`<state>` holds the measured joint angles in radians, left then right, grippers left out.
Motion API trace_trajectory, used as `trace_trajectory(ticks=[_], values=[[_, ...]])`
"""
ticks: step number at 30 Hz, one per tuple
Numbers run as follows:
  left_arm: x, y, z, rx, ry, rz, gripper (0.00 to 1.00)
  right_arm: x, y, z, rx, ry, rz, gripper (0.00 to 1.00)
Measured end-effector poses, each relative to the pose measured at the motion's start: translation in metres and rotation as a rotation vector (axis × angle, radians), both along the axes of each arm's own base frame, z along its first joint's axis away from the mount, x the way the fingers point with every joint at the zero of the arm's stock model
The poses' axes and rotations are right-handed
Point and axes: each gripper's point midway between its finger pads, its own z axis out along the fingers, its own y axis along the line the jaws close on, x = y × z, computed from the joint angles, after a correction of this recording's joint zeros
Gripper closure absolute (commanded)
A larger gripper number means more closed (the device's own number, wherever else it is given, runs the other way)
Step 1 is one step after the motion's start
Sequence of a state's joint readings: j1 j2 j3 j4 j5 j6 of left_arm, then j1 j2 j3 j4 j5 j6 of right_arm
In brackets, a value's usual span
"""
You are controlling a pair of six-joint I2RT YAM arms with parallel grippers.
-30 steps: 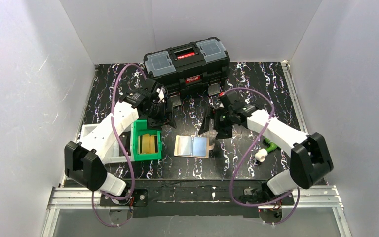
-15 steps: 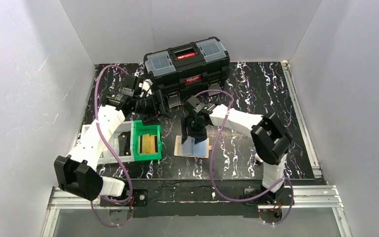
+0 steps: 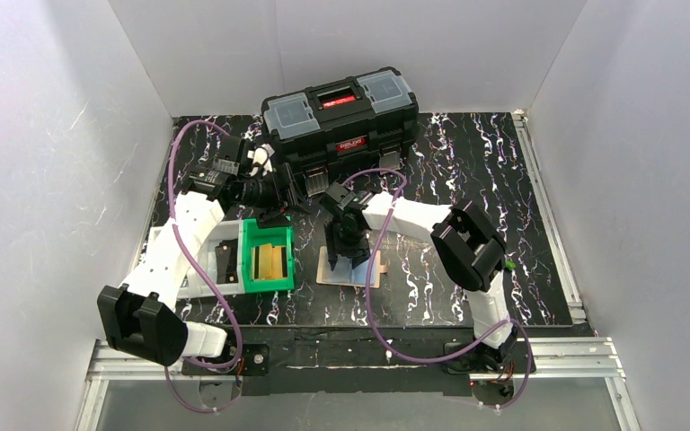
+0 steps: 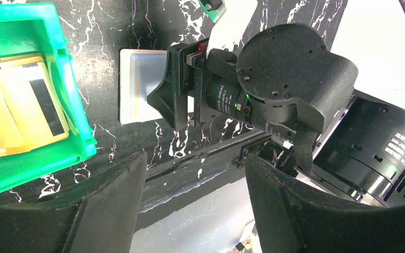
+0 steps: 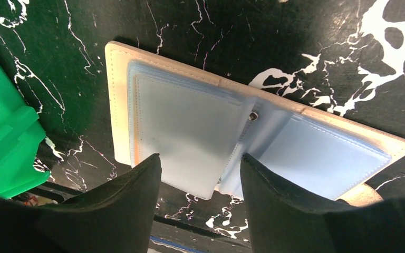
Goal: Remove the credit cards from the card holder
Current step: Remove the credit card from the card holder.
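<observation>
Right end effector (image 5: 199, 164) hangs low over the card holder (image 5: 117, 105), its two dark fingers (image 5: 121, 205) standing apart with the near edge of the holder's inner sleeve showing in the gap between them; they are not clamped on anything, and whether the tips touch the holder I cannot tell. The card holder lies spread flat on the black, white-veined counter (image 3: 467, 171), near the middle of it and just beside the green bin (image 3: 253, 235), a thin tan border framing two pale blue leaves joined at a small stud. The credit cards (image 5: 184, 121) have not been taken out: they show only as light blue panes inside those leaves, and where card ends and sleeve begins is hard to make out. From the top view the right arm reaches inward across the counter so that its end effector (image 3: 341, 256) covers much of the holder. Left end effector (image 4: 192, 176) is held higher, above the bin's far end and near the front of the black toolbox (image 3: 340, 112); its fingers are spread wide with nothing between them, and its camera looks across at the right wrist and the holder beneath it. Yellow-tan slabs (image 4: 16, 105) lie in the green bin, which sits against a white tray (image 3: 166, 241) at the left.
</observation>
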<state>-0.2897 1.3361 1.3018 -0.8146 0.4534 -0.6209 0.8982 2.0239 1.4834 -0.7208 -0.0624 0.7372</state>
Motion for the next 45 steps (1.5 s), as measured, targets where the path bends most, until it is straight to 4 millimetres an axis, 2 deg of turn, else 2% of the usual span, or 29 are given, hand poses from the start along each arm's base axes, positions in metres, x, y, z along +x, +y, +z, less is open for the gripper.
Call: trace_trajectory(ticks=[3, 9, 13, 22, 27, 34, 39, 45], values=[[0.000, 0.000, -0.001, -0.002, 0.002, -0.002, 0.32, 0.000, -0.001, -0.002, -0.015, 0.003, 0.008, 0.48], [-0.002, 0.000, -0.010, 0.002, 0.020, -0.002, 0.33, 0.001, -0.010, -0.006, -0.055, 0.000, 0.023, 0.77], [-0.007, 0.001, -0.023, 0.010, 0.049, -0.002, 0.33, 0.002, -0.015, -0.009, -0.069, 0.003, 0.025, 0.86], [-0.017, -0.002, -0.054, 0.030, 0.131, -0.024, 0.48, 0.003, -0.020, -0.010, 0.024, 0.048, -0.010, 0.89], [-0.028, -0.024, -0.079, 0.062, 0.190, -0.101, 0.58, 0.004, -0.020, -0.011, 0.077, 0.071, -0.022, 0.90], [-0.034, -0.046, -0.119, 0.128, 0.268, -0.168, 0.62, 0.004, -0.021, -0.011, 0.113, 0.083, -0.027, 0.91], [-0.032, -0.046, -0.146, 0.181, 0.315, -0.170, 0.64, 0.004, -0.021, -0.011, 0.136, 0.091, -0.030, 0.91], [-0.031, -0.046, -0.164, 0.200, 0.340, -0.177, 0.66, 0.004, -0.021, -0.011, 0.153, 0.096, -0.031, 0.92]])
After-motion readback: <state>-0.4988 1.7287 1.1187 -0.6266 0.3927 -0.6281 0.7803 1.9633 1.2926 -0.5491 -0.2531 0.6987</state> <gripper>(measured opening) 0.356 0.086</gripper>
